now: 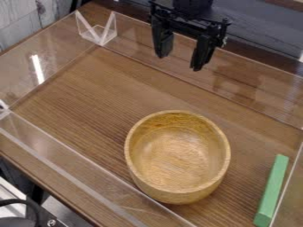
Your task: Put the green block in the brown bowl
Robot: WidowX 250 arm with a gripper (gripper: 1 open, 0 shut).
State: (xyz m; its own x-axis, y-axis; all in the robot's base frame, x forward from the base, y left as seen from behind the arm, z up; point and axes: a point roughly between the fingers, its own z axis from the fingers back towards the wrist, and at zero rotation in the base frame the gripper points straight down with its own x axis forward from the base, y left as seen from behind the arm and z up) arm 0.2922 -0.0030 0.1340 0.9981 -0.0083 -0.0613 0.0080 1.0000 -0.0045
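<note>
Green block (272, 191) lies at about four o'clock on the wooden table (89, 93), right of the brown bowl (178, 158) and apart from it, so the step in hand looks like the first reach. The gripper (182, 65), up near twelve o'clock with its jaws spread and seemingly nothing between them, would next need to travel toward four o'clock and line up across the narrow bar. The bowl, at about five o'clock, shows a bare inside
</note>
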